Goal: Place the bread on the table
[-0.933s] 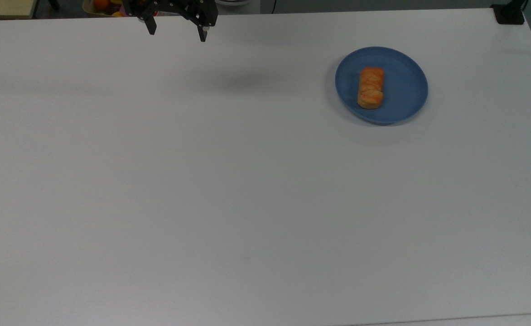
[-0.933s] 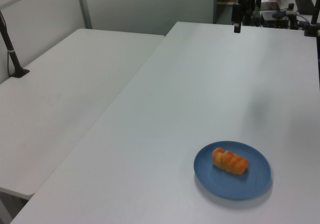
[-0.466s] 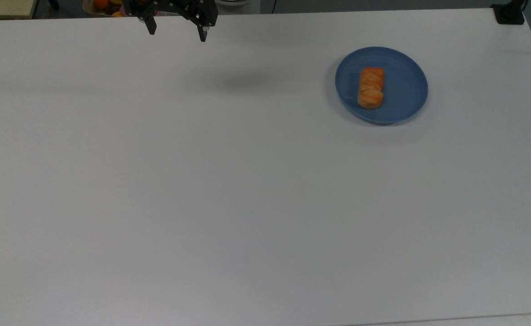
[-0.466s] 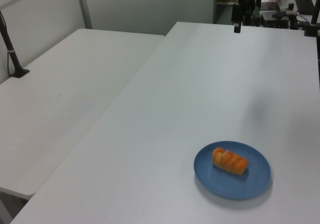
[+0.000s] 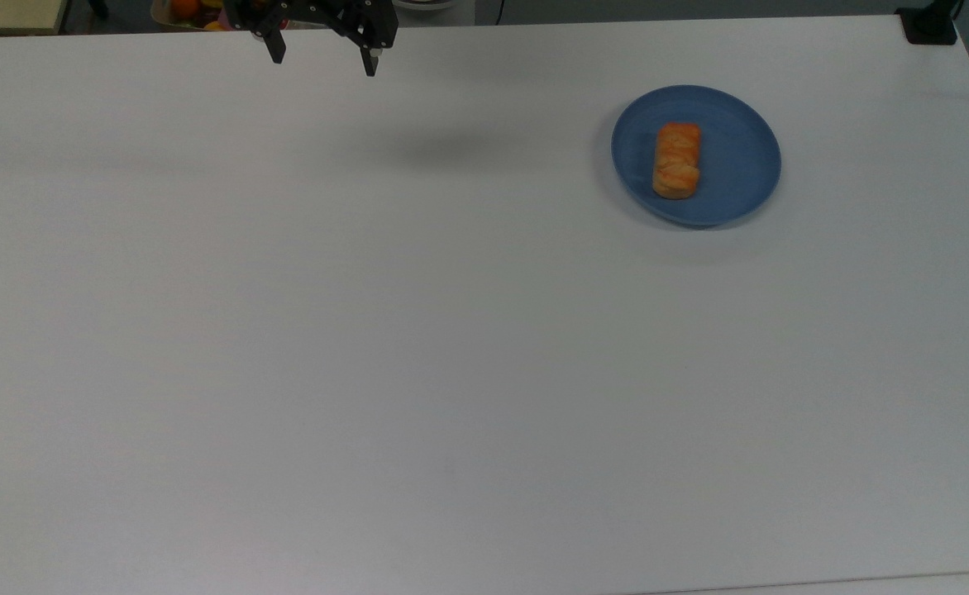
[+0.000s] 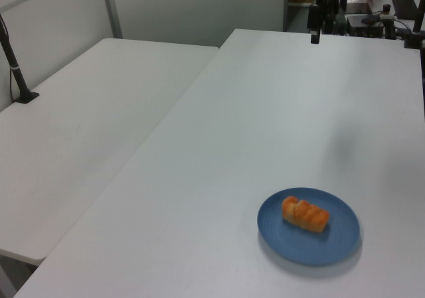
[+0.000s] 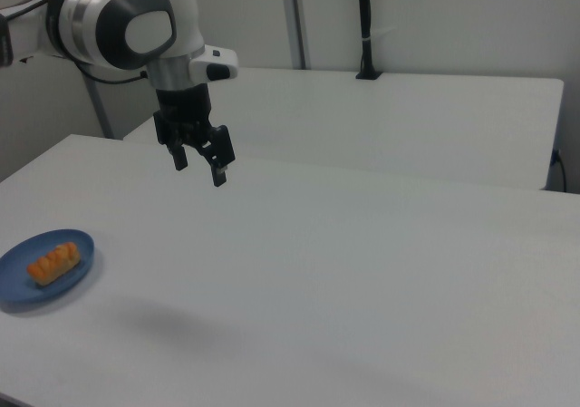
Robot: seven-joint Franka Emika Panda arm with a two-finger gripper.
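1. Up high over the table (image 5: 418,347): the gripper (image 5: 322,59), fingers spread wide apart, nothing between them (dark fingertips pointing down in the right view).
2. Hovering near the table's far edge in the top view, toward the top view's left; well clear of the surface, with a soft shadow (image 5: 451,150) on the white top below.
3. Same gripper (image 7: 199,166) in the right view, hanging from the white arm (image 7: 127,22), well apart from the blue plate (image 7: 18,285).
4. On to the bread (image 5: 677,160): lying flat on the blue plate (image 5: 737,157), slightly off the plate's centre toward the top view's left, long axis running toward the far edge.
5. Plate sitting near the table's far right corner in the top view (wholly on the surface, not overhanging).
6. In the left view, bread (image 6: 305,213) and plate (image 6: 335,241) close to the near edge, gripper (image 6: 314,36) far off at the opposite end.
7. Beside it, a second white table (image 6: 86,125), edge to edge.
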